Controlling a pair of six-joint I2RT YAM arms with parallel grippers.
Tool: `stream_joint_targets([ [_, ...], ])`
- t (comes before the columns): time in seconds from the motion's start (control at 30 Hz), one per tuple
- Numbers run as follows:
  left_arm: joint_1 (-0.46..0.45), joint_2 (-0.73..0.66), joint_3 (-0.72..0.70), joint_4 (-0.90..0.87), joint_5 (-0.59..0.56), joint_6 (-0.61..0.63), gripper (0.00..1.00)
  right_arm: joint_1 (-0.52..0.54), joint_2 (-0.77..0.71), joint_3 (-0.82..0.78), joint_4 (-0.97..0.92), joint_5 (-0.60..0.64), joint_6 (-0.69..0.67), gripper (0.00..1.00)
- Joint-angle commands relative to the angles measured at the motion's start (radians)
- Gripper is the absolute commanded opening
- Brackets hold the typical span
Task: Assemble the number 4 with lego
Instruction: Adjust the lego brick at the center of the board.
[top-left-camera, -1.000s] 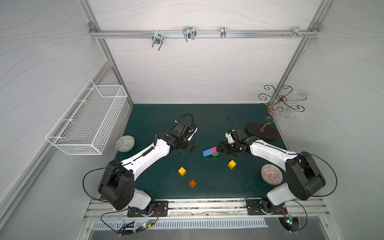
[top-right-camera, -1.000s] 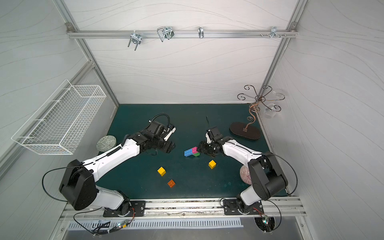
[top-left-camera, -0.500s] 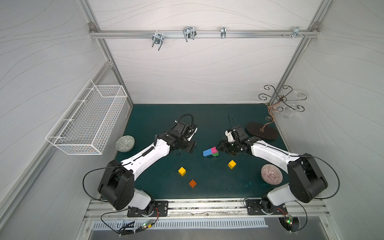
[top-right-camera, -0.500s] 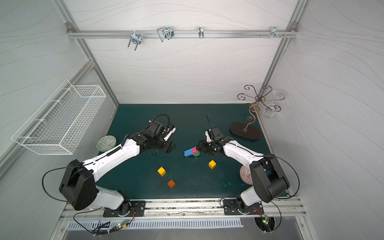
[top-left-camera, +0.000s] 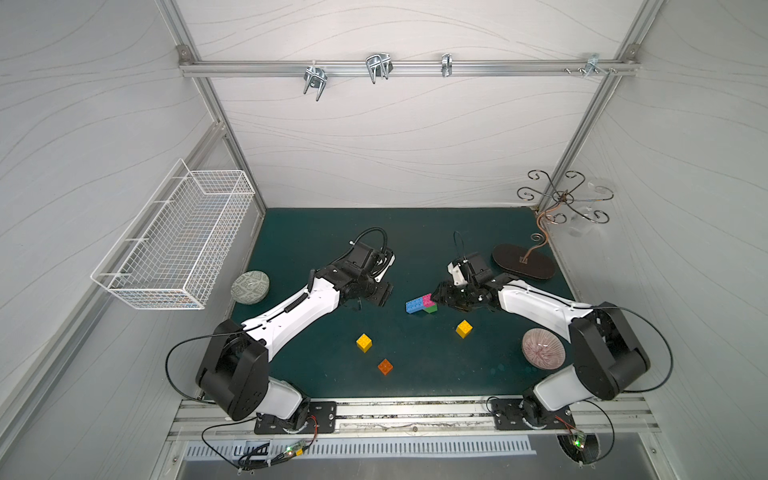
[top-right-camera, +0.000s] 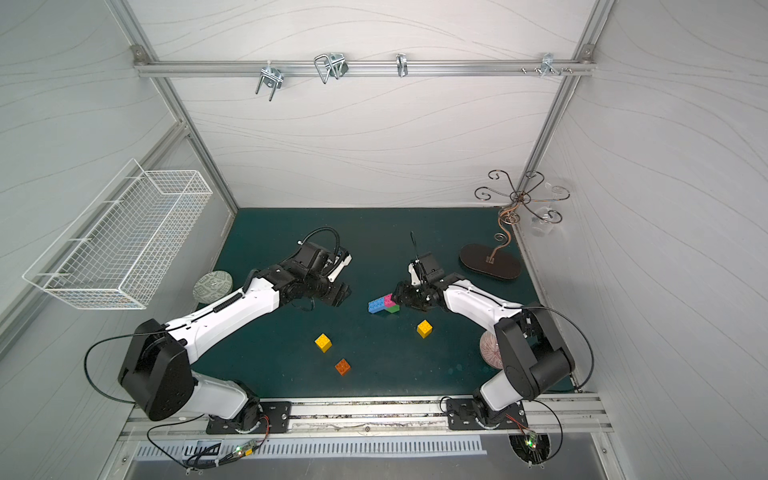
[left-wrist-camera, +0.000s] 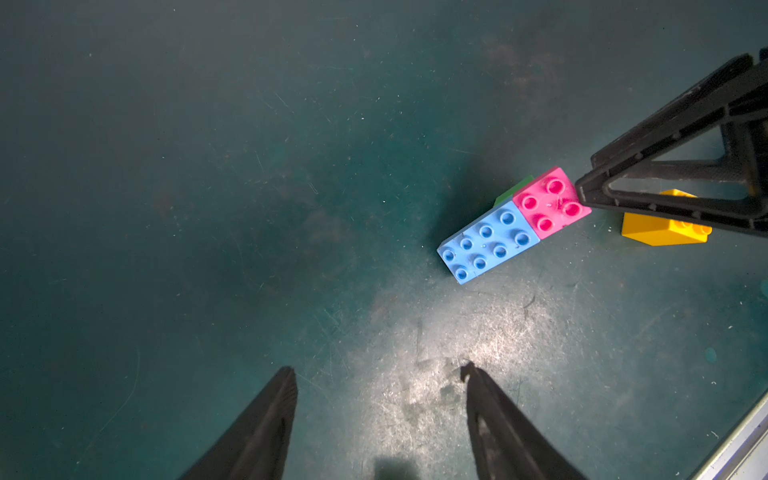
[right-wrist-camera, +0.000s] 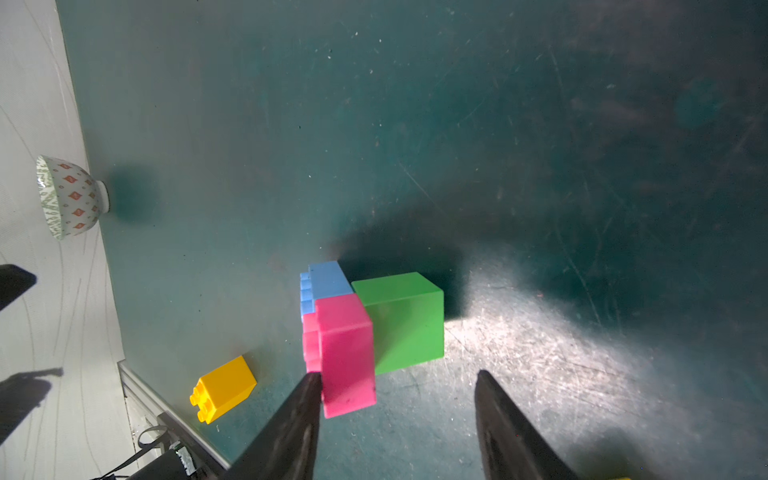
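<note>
Three bricks sit joined near the middle of the dark green mat. A long blue brick and a pink brick lie end to end, and a green brick is fixed against their smooth side, opposite the studs.

The right gripper is low, just to the right of this cluster. Its jaws stand apart with the end of the pink brick between them. One fingertip touches the end of the pink brick, so it grips nothing.

The left gripper hangs to the left of the cluster, clearly apart from it. Its jaws are also spread, over bare scuffed mat.

Three bricks lie loose nearer the front. The right yellow brick is just near-right of the cluster. The left yellow brick is further left. The orange brick is nearest the front edge, close to the left yellow one.

A green-patterned bowl lies at the mat's left edge. A pink ribbed bowl lies at the near right, beside the right arm.
</note>
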Motion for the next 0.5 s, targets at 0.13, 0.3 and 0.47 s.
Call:
stream_joint_targets([
  [0.13, 0.004, -0.017, -0.001, 0.037, 0.006, -0.002, 0.67, 0.007, 0.023, 0.024, -0.023, 0.023, -0.012, 0.58],
  [0.3, 0.004, -0.018, -0.001, 0.038, 0.006, -0.001, 0.67, 0.005, 0.015, 0.010, -0.027, 0.041, -0.004, 0.57],
  [0.47, 0.004, -0.023, -0.002, 0.038, 0.007, -0.002, 0.67, 0.000, -0.004, -0.014, -0.021, 0.049, 0.006, 0.57],
])
